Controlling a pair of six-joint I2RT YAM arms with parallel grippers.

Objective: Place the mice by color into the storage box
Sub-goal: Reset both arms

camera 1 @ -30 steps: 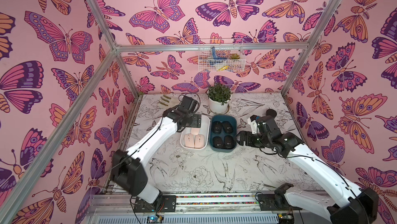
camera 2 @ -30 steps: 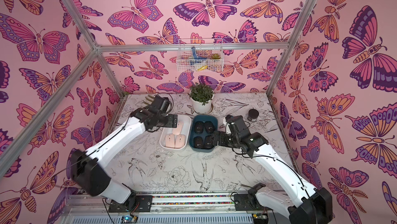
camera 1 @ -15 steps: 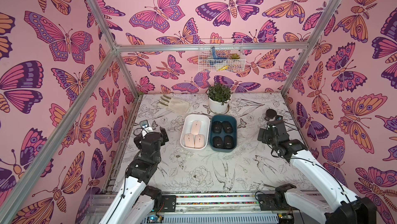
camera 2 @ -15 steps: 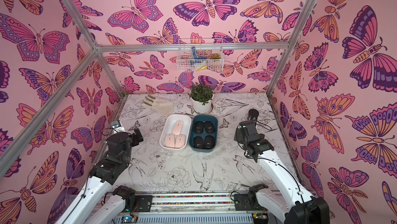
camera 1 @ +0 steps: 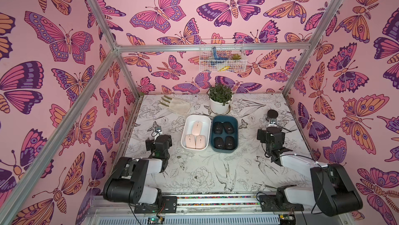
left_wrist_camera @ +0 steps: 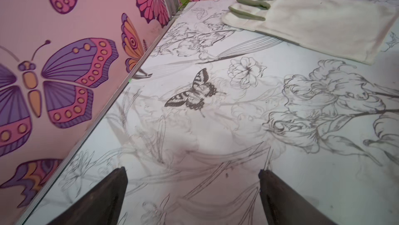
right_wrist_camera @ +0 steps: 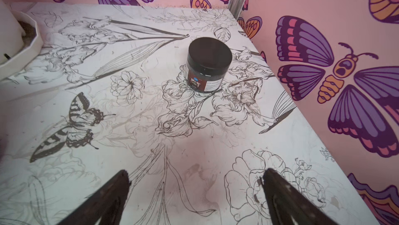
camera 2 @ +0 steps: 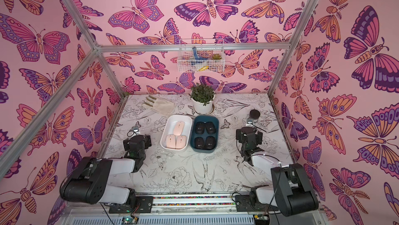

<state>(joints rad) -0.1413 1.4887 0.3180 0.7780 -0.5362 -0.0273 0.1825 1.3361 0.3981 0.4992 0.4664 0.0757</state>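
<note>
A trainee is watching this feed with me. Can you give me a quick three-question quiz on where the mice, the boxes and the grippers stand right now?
1. True or false: all three pink mice lie in the white box.
2. How many black mice are in the blue box? A) two B) three C) four
3. Fill in: the left gripper and the right gripper are both ____, with nothing between their fingers.

Key: 1 true; 2 C; 3 open.
</note>
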